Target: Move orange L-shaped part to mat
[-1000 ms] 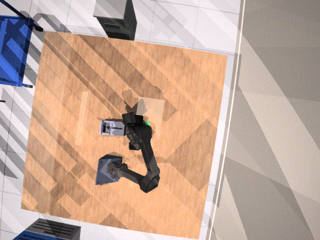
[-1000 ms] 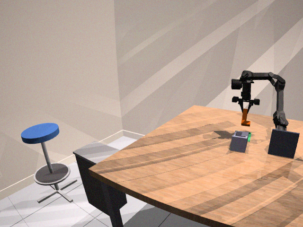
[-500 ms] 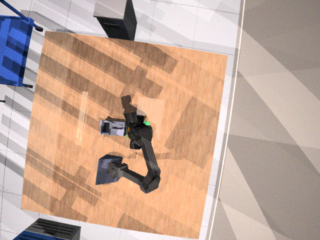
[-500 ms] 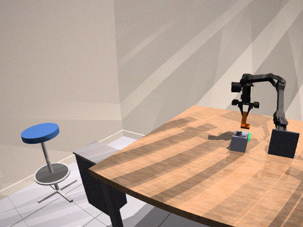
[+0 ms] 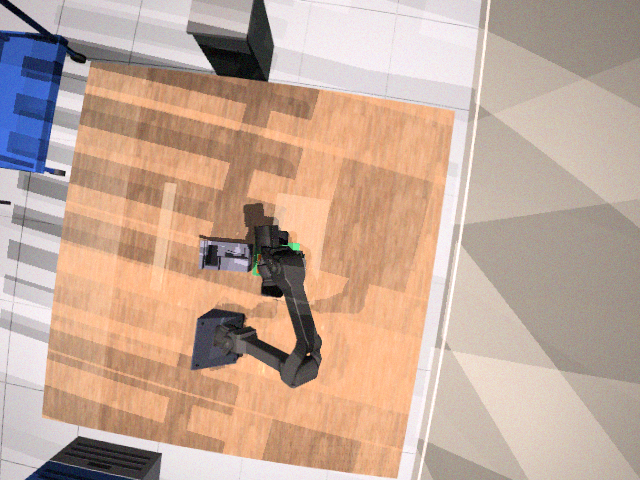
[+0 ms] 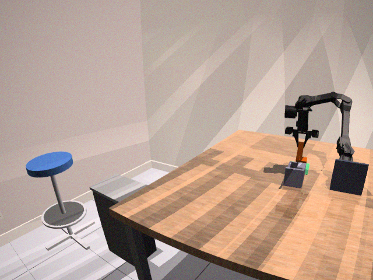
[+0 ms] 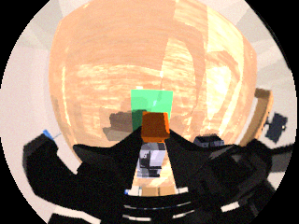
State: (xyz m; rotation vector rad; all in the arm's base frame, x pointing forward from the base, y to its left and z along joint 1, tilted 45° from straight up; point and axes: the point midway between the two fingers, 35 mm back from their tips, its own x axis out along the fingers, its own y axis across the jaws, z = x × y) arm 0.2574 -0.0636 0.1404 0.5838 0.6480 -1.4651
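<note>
The orange L-shaped part (image 6: 299, 151) (image 7: 155, 126) hangs upright, its L-shaped end down. My gripper (image 6: 301, 144) (image 7: 153, 129) points down and is shut on its upper end. In the exterior view the part shows behind and above the grey tray (image 5: 237, 264) (image 6: 294, 178) (image 7: 159, 154), whose pocket shows no part in it. The green mat (image 5: 294, 246) (image 6: 307, 168) (image 7: 151, 98) lies beside the tray, under the gripper. In the top view the arm covers most of the mat and nearly all of the part. The gap between part and mat is hard to judge.
The arm's dark blue base plate (image 5: 204, 343) (image 6: 348, 177) stands on the wooden table (image 5: 129, 320) (image 6: 210, 223), near the tray. A dark cabinet (image 5: 235, 51) (image 6: 105, 220) stands beyond the table edge. A blue stool (image 6: 49, 163) stands on the floor.
</note>
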